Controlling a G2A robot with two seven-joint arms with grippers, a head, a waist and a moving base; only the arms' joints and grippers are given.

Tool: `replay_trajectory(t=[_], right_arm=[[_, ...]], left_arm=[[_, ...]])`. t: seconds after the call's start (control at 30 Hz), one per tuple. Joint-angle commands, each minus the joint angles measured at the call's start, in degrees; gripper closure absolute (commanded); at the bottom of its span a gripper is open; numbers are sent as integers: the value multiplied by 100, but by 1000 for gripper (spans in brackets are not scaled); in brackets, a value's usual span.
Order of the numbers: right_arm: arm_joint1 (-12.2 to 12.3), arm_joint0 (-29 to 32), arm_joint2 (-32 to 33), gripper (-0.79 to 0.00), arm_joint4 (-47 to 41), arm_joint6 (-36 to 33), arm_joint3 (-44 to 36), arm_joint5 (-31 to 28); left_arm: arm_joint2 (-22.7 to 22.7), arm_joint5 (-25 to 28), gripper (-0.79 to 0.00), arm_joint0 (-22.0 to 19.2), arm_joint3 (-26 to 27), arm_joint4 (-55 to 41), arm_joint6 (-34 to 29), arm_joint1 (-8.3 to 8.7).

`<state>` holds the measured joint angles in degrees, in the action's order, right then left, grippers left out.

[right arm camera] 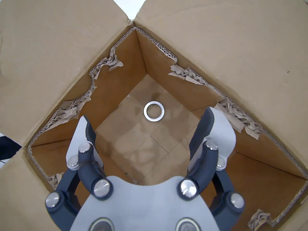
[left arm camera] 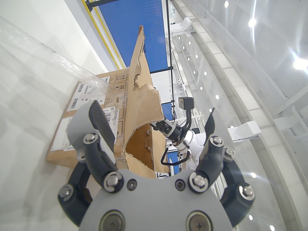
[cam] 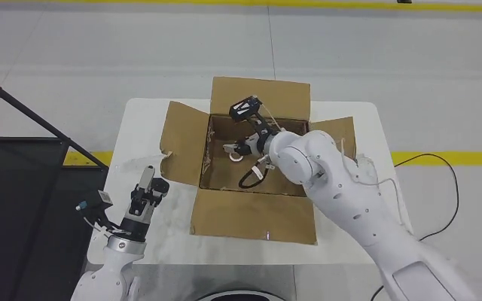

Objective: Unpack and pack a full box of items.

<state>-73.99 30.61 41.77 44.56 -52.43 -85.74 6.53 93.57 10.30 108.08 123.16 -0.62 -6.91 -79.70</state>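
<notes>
Over the open box with the right gripper, fingers spread wide, nothing between them. Straight ahead of the tool and well below it, on the bare floor of the box: one metal ring, flat, hole upward, apart from all the walls, nearer the far corner than the middle. Seen along the tool's line, almost centred in the gap between the fingertips, a shade toward one side. No long axis to reckon with, being round; no call for turning the wrist to suit it, by the look of things. Likely next: a plain descent along the tool's own line, deep past the torn wall edges, then closing across the rim. Thin and flat against cardboard, so probably hard to get under; could slide or tip rather than lift. Far nearer to the right than to the left gripper, also wide and empty, low over the table outside the box, facing a ragged flap with the wall between it and the ring. By this layout, a job for the right.
</notes>
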Motion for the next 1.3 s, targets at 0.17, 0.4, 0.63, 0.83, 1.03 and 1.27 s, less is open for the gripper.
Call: replay_trajectory(t=[0.17,0.4,0.63,0.83,1.03,1.27], right_arm=[[1,-2,0,-785,1,-6,0,-7],[-17,111,-39,-785,111,125,59,114],[-339,-165,-661,-785,567,-347,332,1305],[-696,-368,-1095,-785,756,-462,818,2348],[-988,-449,-1364,-594,1000,-568,1198,3198],[-1294,-504,-1539,-489,1153,-706,1672,3727]], left_arm=[[0,0,-785,0,0,0,0,0],[0,0,-785,0,0,0,0,0],[0,0,-785,0,0,0,0,0],[0,0,-785,0,0,0,0,0],[0,0,-785,0,0,0,0,0],[0,0,-785,0,0,0,0,0]])
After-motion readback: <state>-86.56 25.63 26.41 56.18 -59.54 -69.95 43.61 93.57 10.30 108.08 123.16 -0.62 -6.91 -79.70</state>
